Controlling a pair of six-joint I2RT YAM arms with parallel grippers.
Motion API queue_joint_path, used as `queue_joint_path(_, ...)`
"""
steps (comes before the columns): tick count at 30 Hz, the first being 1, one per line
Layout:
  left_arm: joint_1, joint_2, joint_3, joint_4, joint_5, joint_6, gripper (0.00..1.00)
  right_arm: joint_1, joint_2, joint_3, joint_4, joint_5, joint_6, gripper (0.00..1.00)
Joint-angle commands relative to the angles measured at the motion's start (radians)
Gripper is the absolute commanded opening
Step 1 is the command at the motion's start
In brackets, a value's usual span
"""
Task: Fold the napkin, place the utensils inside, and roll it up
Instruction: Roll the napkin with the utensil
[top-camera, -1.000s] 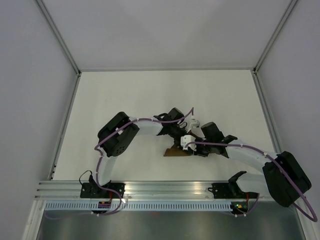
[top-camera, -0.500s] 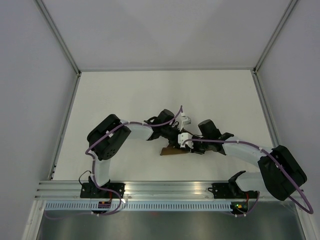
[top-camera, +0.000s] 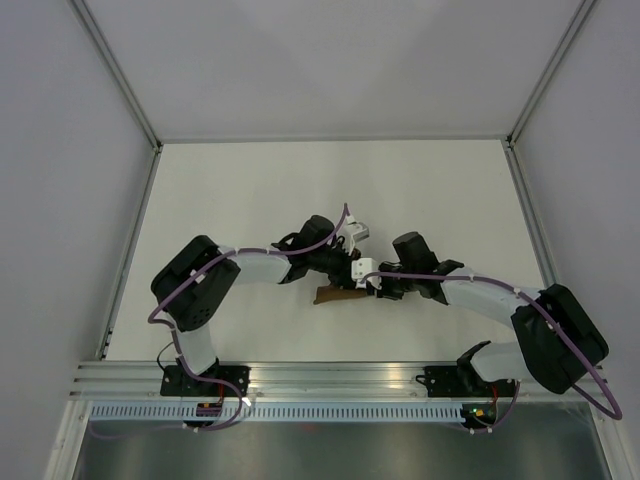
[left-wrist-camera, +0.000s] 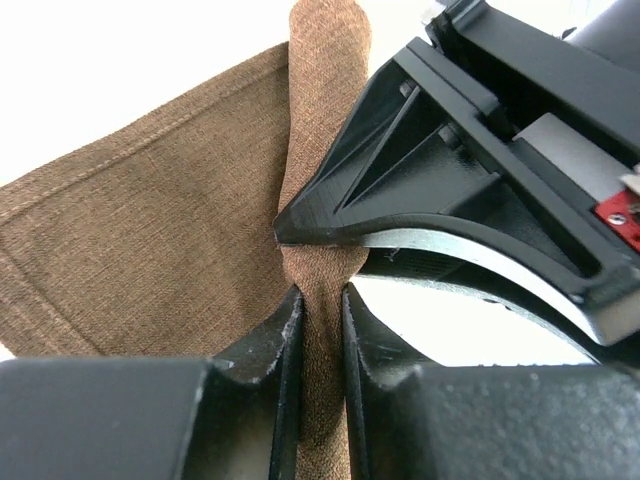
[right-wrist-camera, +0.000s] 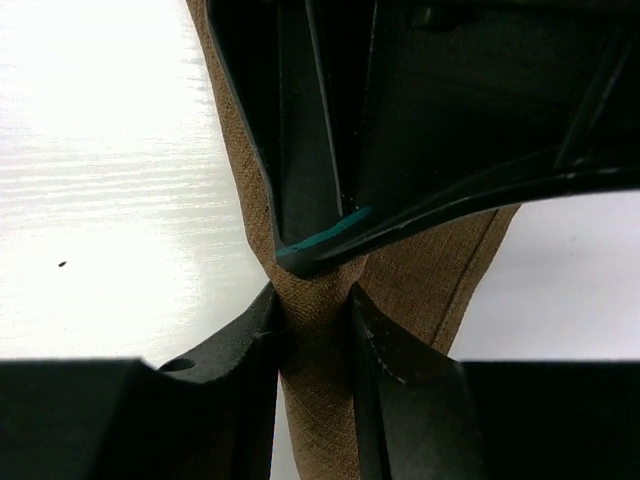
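Spanning most of the overhead view, a white table (top-camera: 250, 190) was seen between pale walls, with the two arm bases bolted along its lower edge. The left arm (top-camera: 200, 290) was bent up from the lower left and reached toward the centre. The right arm (top-camera: 550, 335) was bent in from the lower right, so that both wrists were brought close together just below the middle of the frame.

The napkin (top-camera: 335, 294) was found there on the table, largely hidden under the two wrists; only a small dark brown wedge was left showing at their lower left. In the left wrist view the napkin (left-wrist-camera: 150, 230) was shown as a matte, coarsely woven brown cloth with a stitched hem. One flat layer was spread to the left, and a narrow rolled or bunched ridge was drawn up the middle of the frame. In the right wrist view the same ridge (right-wrist-camera: 320, 400) was seen running from the top to the bottom, with a hemmed flap at the right.

The left gripper (left-wrist-camera: 320, 300) was clamped on that ridge, its fingers pressed against the cloth on both sides. The right gripper (right-wrist-camera: 312, 300) was likewise closed on the ridge, just beside the other. No knife could be made out.
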Motion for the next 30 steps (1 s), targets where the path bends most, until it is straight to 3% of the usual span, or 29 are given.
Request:
queue_joint_path(1,0.028,-0.095,0.005,0.133,0.010,-0.043,0.24,-0.010,0.046,-0.032,-0.156,0.061,0.017,0.05)
queue_joint_path(11,0.030,-0.066,-0.008,0.140,0.079,-0.015,0.24,-0.010,0.071,-0.013,-0.197,0.050,0.000,0.04)
queue_joint_path(14,0.037,-0.106,-0.047,0.196,0.015,-0.020,0.28,-0.009,0.089,0.014,-0.239,0.035,-0.009,0.04)
queue_joint_path(15,0.042,-0.145,-0.084,0.219,-0.058,-0.032,0.34,-0.009,0.095,0.030,-0.251,0.029,-0.011,0.04)
queue_joint_path(19,0.076,-0.274,-0.222,0.389,-0.262,-0.066,0.31,-0.009,0.134,0.068,-0.294,0.001,-0.014,0.02)
queue_joint_path(24,0.080,-0.388,-0.377,0.558,-0.454,-0.113,0.40,-0.018,0.206,0.115,-0.335,-0.036,-0.015,0.01)
queue_joint_path(28,0.077,-0.416,-0.368,0.471,-0.461,-0.069,0.29,-0.035,0.287,0.186,-0.407,-0.082,-0.034,0.01)
queue_joint_path(30,0.068,-0.453,-0.427,0.497,-0.514,-0.049,0.34,-0.044,0.336,0.230,-0.453,-0.103,-0.040,0.00)
